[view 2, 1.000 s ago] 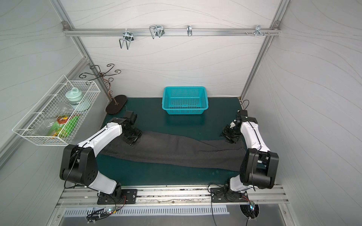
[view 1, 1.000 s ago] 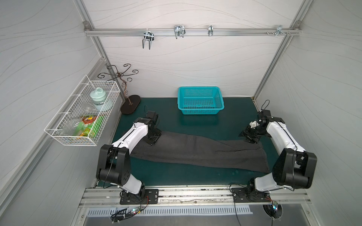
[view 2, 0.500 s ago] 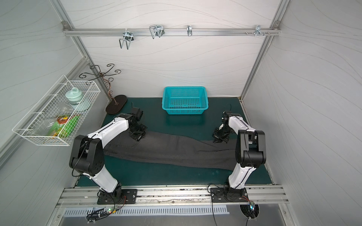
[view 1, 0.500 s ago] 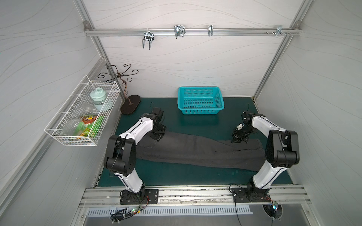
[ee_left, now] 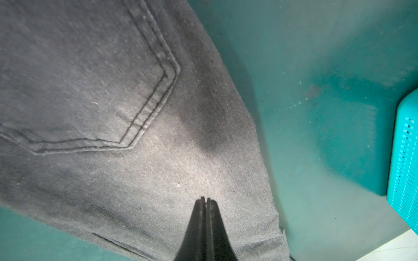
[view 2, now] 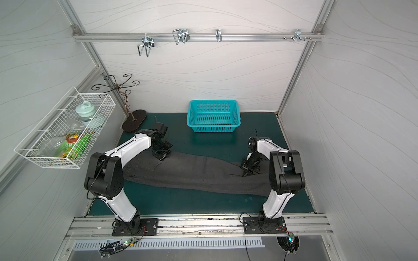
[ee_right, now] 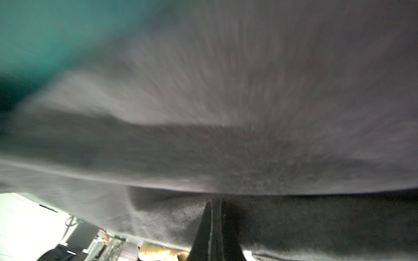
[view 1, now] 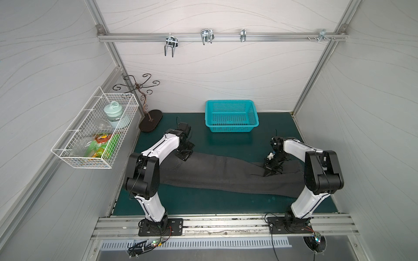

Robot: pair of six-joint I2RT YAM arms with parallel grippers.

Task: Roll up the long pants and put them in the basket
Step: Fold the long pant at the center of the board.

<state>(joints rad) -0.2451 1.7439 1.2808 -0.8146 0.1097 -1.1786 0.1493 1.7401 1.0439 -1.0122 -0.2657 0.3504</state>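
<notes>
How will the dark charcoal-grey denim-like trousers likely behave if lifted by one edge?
Probably floppy: the charcoal-grey trousers lie flat on the green mat, creased near the right gripper. Likely grippy, fairly heavy: matte weave, thick stitched pocket seam.

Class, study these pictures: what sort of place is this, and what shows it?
Probably a robot test cell: an aluminium frame with white panels, a left arm and right arm bolted to a front rail, and the long pants and a teal basket staged on a green mat.
</notes>
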